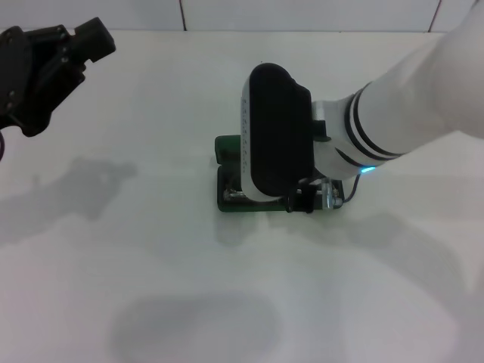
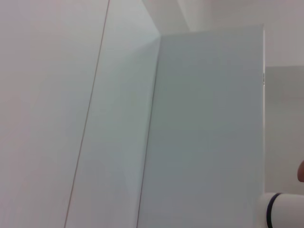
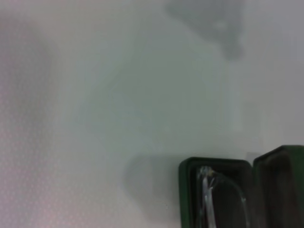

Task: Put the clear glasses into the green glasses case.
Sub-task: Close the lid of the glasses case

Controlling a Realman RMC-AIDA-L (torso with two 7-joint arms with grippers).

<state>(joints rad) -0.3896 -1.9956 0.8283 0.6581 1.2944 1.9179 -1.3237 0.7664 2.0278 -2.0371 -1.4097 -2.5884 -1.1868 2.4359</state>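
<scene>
- The right arm reaches in from the right across the white desk, its wrist bent down over the green glasses case.
- The right claw is hidden under the wrist housing; I cannot tell its opening.
- The case lies open mid-desk, the clear glasses lying inside it.
- The left claw hangs raised at far left, apparently empty; its opening is unclear.

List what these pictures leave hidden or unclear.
- Right hand: head view, wrist housing covers its fingers.
- Green glasses case: head view, mostly under that arm; right wrist view, cut by the edge.
- Clear glasses: blurred, only partly visible inside the case.
- Left hand: raised aside; grip unclear.
</scene>
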